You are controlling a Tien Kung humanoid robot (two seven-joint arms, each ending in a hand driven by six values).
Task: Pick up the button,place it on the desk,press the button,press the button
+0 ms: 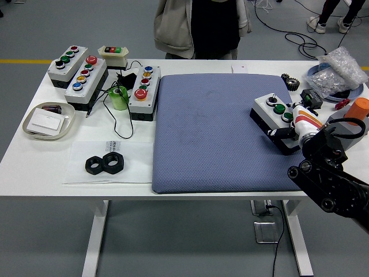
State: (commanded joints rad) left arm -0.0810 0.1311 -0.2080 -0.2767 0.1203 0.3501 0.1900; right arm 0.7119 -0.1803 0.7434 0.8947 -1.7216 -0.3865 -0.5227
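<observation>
I see one right hand (296, 128) entering from the lower right, its black arm (331, 179) crossing the table's near right corner. The hand sits against the right side of the button box (276, 120), a grey three-button box lying on the right part of the blue mat (213, 130). One dark finger (281, 133) lies along the box's near end; I cannot tell whether the fingers clamp the box or merely rest on it. The left hand is not visible.

Count of button boxes on the white table (34, 164): five in total. Four stand at the far left: one grey box (68, 63) at the table's far corner, one longer box (86, 79) beside it, one small cream box (113, 55) behind, and one box with a large red button (144, 89) touching the mat's left edge. Two black hex nuts (105, 164) lie side by side on a white sheet. One oval tray (49, 120) holds a white card. One person (202, 26) stands at the far side.
</observation>
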